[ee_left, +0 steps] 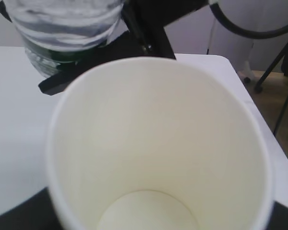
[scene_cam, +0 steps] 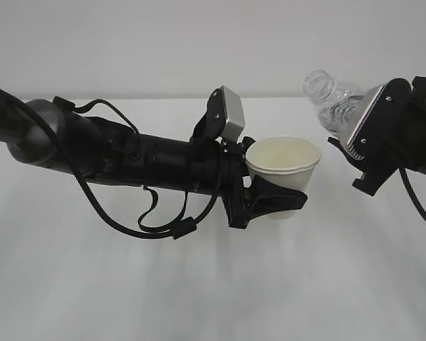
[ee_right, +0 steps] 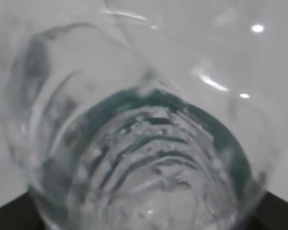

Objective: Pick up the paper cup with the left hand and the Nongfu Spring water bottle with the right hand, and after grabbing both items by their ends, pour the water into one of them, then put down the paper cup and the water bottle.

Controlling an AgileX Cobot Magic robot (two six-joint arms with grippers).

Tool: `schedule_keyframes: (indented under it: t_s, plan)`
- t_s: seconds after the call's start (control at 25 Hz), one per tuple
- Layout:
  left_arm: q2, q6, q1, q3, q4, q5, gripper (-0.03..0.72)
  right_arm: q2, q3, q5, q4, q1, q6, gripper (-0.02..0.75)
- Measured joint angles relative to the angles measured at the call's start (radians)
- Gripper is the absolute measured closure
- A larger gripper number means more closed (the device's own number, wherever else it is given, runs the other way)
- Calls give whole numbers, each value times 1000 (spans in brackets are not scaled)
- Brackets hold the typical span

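Note:
The white paper cup (scene_cam: pixel 284 169) hangs upright above the table, and my left gripper (scene_cam: pixel 270 202) is shut on its lower part. In the left wrist view the cup (ee_left: pixel 158 143) fills the frame, with its cream inside and round bottom showing and no liquid plain to see. My right gripper (scene_cam: pixel 356 142) is shut on the clear Nongfu Spring water bottle (scene_cam: pixel 330 99), which leans left with its open mouth a little above and right of the cup's rim. The ribbed bottle (ee_right: pixel 149 143) with its green label fills the right wrist view. The bottle (ee_left: pixel 67 28) also shows beyond the cup.
A white table (scene_cam: pixel 199 298) lies under both arms. The left arm's black cables (scene_cam: pixel 149 220) hang in a loop below it. In the left wrist view the table's right edge (ee_left: pixel 273 143) shows, with floor and dark stand legs (ee_left: pixel 283 96) beyond it.

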Motion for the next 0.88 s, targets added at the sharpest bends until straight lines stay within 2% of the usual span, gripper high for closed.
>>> schedule_keyframes:
  t_s: [0.88]
  plan:
    - [0, 0, -2, 0, 52, -29, 237, 0, 0, -47, 6, 0, -279, 237]
